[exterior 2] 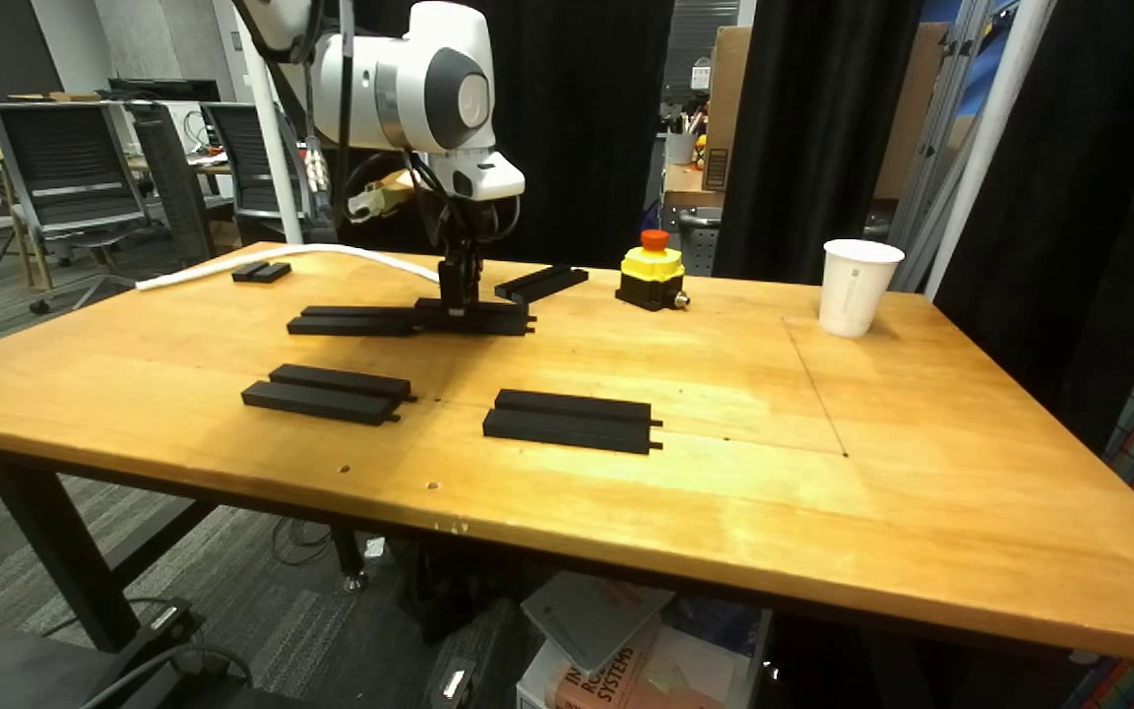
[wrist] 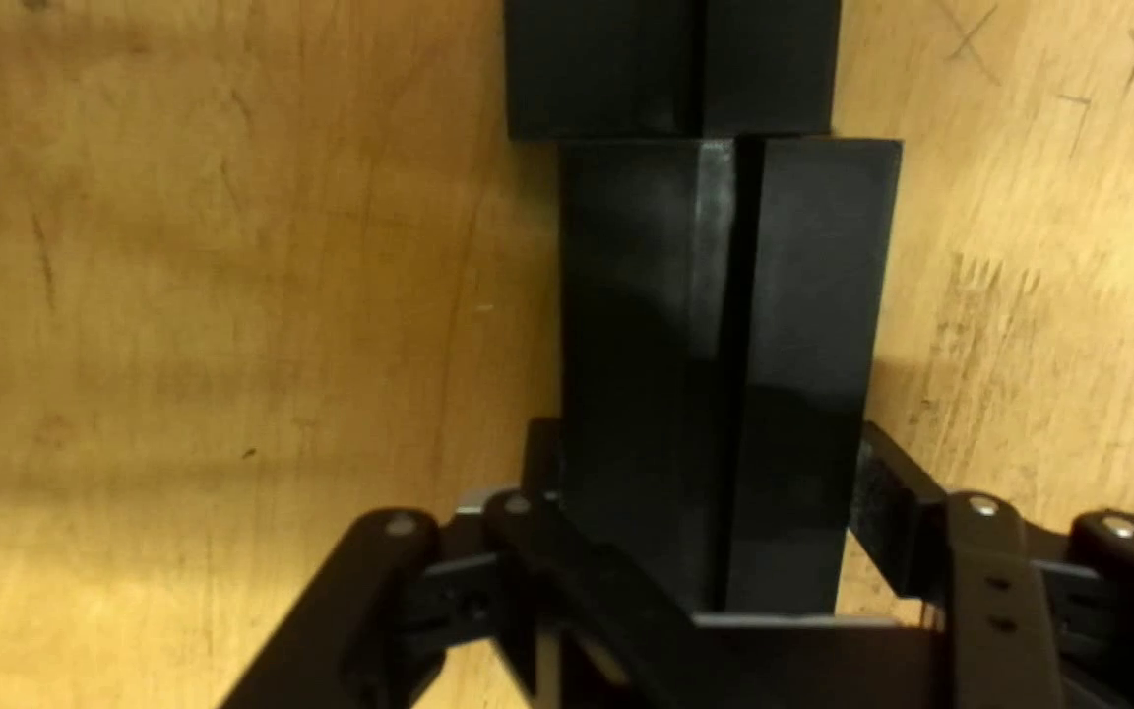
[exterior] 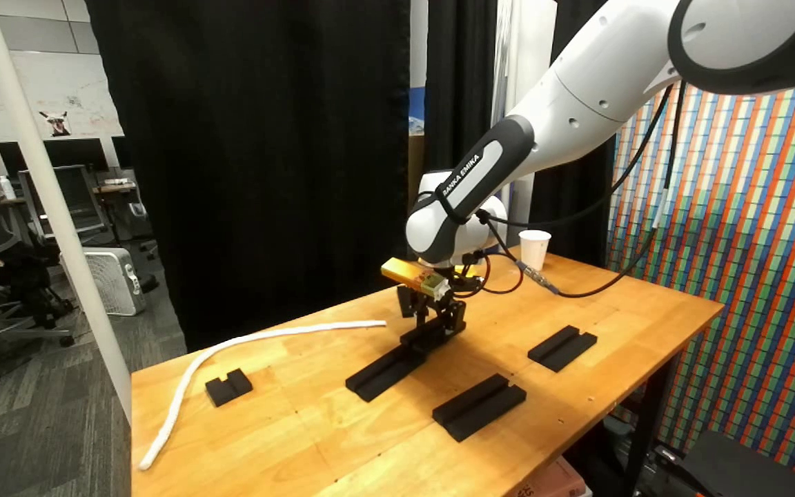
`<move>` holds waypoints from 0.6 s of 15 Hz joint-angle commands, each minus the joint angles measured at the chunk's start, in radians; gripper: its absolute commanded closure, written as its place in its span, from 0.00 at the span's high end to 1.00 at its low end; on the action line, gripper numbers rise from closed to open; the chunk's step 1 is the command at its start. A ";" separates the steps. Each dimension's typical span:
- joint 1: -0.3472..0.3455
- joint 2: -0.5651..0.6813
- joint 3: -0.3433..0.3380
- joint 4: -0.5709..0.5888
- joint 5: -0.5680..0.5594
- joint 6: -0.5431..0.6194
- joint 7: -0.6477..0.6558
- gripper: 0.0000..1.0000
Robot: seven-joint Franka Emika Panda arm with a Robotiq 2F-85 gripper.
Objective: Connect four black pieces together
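In the wrist view, a flat matte black rectangular bar (wrist: 813, 295) with a lengthwise groove is pinched by its long sides in the black end effector (wrist: 710, 481). Its far end is placed against or just beside the end of a like black grooved bar (wrist: 597, 69), and a sideways offset is noted between the two. Whether they are interlocked cannot be determined.

In an exterior view, both bars are seen end to end in a row on the light wooden tabletop (exterior: 273, 442). A third black grooved bar (exterior: 487, 416) and a fourth black grooved bar (exterior: 570, 352) are laid apart from the row and from each other. A small notched black block (exterior: 228, 390) is located near a curved white cable (exterior: 301, 330).

In an exterior view, the two loose bars are seen between the row and the near edge. Behind the row, a black grooved block (exterior 2: 552, 287) is positioned near a yellow-and-black box with a red button (exterior 2: 653, 264); a tapered white cup (exterior 2: 852, 295) is stood upright.
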 commanded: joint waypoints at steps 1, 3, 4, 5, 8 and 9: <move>0.006 0.018 0.005 0.033 0.014 -0.007 0.010 0.45; 0.008 0.019 0.003 0.030 0.011 -0.005 0.014 0.45; 0.008 0.018 0.002 0.027 0.010 -0.004 0.014 0.45; 0.008 0.015 0.000 0.023 0.008 -0.002 0.015 0.45; 0.007 0.009 -0.001 0.013 0.006 -0.001 0.013 0.45; 0.007 0.008 -0.001 0.011 0.005 -0.002 0.013 0.45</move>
